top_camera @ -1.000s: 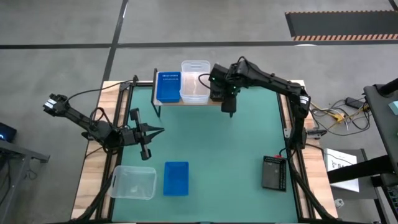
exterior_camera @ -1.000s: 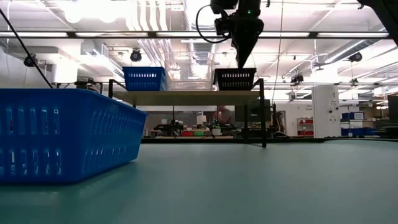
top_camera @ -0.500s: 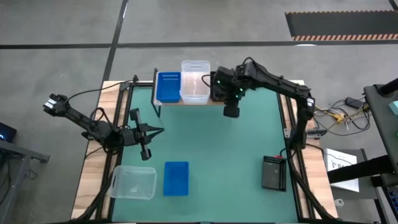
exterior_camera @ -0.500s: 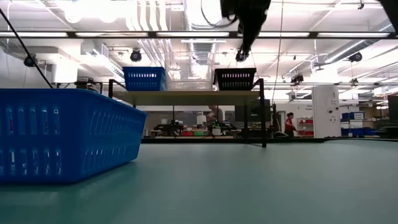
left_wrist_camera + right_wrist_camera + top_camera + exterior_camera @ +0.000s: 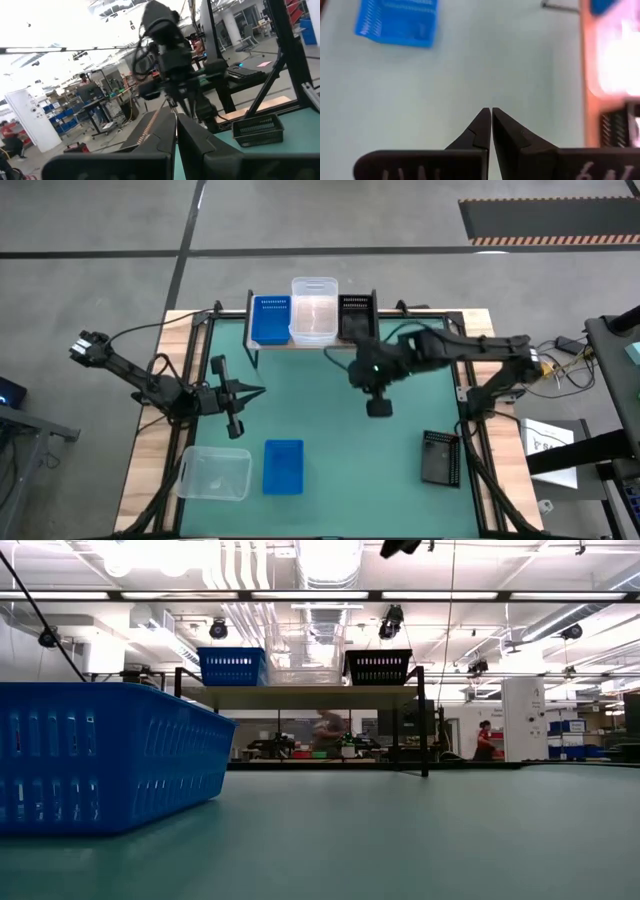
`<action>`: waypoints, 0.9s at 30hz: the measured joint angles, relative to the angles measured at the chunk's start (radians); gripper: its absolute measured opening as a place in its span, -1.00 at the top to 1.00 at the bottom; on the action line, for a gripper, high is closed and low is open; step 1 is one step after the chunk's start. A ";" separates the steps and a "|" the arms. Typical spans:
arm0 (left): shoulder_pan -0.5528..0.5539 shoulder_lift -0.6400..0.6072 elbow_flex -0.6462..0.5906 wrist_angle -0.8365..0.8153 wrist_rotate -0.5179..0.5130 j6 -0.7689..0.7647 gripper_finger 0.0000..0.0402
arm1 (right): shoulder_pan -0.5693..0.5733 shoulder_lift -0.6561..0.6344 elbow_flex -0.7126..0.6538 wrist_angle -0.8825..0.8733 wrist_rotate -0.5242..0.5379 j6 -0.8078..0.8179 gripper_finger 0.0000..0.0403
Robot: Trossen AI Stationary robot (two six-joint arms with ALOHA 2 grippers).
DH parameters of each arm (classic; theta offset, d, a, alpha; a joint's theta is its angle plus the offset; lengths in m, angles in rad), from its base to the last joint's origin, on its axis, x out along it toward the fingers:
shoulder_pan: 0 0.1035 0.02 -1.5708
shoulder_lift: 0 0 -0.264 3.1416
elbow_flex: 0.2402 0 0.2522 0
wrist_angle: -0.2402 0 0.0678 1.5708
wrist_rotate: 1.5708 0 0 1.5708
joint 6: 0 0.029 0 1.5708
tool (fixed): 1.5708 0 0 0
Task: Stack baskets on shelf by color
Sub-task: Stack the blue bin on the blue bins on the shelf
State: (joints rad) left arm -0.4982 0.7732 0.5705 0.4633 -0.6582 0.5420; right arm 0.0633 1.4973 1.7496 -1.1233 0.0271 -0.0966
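Hovering mid-table, right gripper closed.

No text, label, brand, number or sign can be read in any of the views.

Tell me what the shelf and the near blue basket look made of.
Shelf: light plank top, probably wood, matte, on thin black legs, likely metal. Blue basket: looks like molded plastic, slightly glossy, its walls cut with rows of narrow slots.
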 joint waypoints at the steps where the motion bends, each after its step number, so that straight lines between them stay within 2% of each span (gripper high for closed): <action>1: 0.000 0.003 0.001 0.001 0.000 -0.008 1.00 | 0.018 -0.019 -0.039 0.042 0.001 -0.001 0.96; 4: 0.000 0.014 0.003 0.001 0.001 -0.013 1.00 | 0.063 -0.082 -0.169 0.175 0.006 -0.009 0.96; 10: 0.000 0.037 0.004 0.015 0.001 -0.040 1.00 | 0.141 -0.216 -0.460 0.500 0.104 -0.053 0.96; 18: 0.000 0.095 0.002 0.053 0.001 -0.126 1.00 | 0.181 -0.361 -0.821 1.027 0.104 -0.170 0.96; 20: 0.000 0.114 0.004 0.055 0.001 -0.176 1.00 | 0.181 -0.391 -0.892 1.125 0.090 -0.186 0.96; 24: 0.000 0.162 0.020 0.066 0.008 -0.260 1.00 | 0.181 -0.439 -1.022 1.318 -0.004 -0.243 0.96; 27: 0.000 0.208 0.018 0.112 0.024 -0.318 1.00 | 0.180 -0.474 -1.089 1.407 -0.009 -0.287 0.96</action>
State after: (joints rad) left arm -0.4980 0.9808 0.5887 0.5756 -0.6344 0.2241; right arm 0.2438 1.0233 0.6604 0.2840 0.0177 -0.3838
